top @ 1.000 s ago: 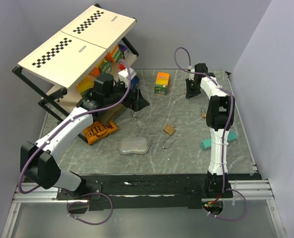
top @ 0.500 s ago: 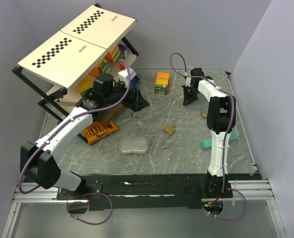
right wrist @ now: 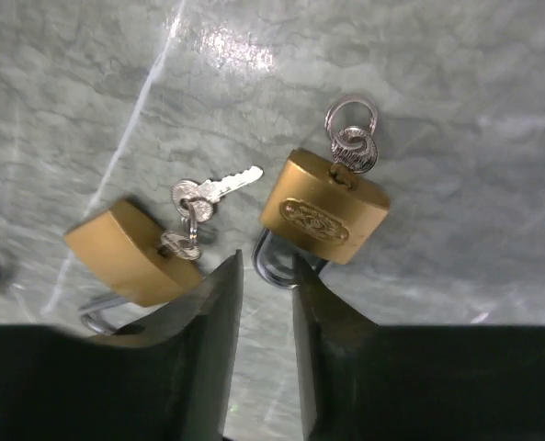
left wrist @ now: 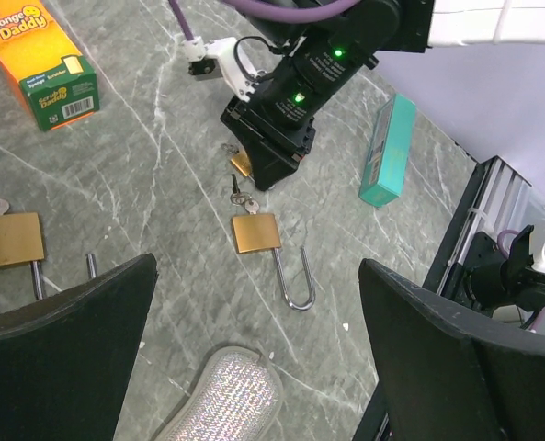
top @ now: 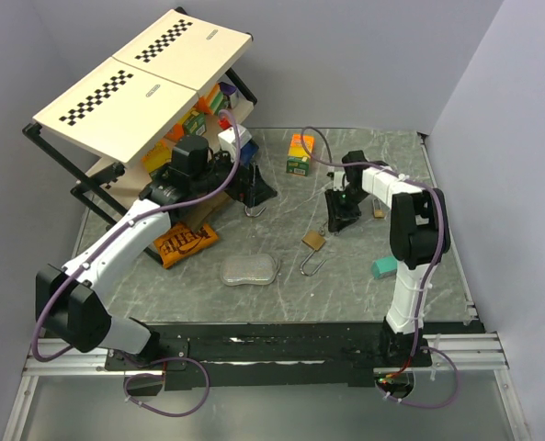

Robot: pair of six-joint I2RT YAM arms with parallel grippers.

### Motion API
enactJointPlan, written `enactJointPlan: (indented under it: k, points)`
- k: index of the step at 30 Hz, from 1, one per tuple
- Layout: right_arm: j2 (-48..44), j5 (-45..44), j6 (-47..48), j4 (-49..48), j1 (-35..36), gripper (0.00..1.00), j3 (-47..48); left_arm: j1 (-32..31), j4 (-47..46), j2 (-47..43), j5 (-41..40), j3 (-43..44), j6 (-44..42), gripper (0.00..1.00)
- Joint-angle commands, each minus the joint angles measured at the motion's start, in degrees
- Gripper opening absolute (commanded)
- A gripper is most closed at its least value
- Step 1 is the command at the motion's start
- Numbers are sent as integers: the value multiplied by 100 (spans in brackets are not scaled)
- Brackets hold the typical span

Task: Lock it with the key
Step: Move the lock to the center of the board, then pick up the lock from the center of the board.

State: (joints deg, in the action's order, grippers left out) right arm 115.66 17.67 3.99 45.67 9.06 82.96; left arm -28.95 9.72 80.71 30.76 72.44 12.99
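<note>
Two brass padlocks lie on the marble table under my right gripper [right wrist: 265, 271]. One padlock [right wrist: 323, 216] has a key ring [right wrist: 350, 147] at its base, and its shackle [right wrist: 272, 266] lies just off my fingertips. The other padlock [right wrist: 134, 253] carries a bunch of keys [right wrist: 198, 197]; its shackle [left wrist: 295, 280] stands open. The right jaws stand a narrow gap apart with nothing between them. My left gripper [left wrist: 258, 266] hovers wide open and empty, high up by the shelf. A third padlock [left wrist: 10, 241] lies below it at the left.
A Sponge Daddy box [top: 300, 153] stands at the back. A teal block [top: 384, 267] lies at the right, a silver scrub pad [top: 250, 269] near the front, and an orange snack bag [top: 185, 242] at the left. A stocked shelf with checkerboard panels [top: 143, 83] fills the back left.
My right gripper has swung from the back right toward the middle, staying low, over the two padlocks. The left arm has stayed put.
</note>
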Motion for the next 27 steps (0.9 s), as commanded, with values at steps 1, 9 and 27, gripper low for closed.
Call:
enactJointPlan:
  k: [1, 9, 27]
  points:
    - [-692, -281, -196, 83, -45, 53, 19, 12, -163, -292, 44, 59, -25, 96]
    - [-651, -983, -697, -251, -10, 64, 71, 12, -189, -371, -52, -2, 10, 96]
    - [176, -1433, -1374, -164, 395, 60, 441, 21, -207, -556, -132, -248, -7, 96]
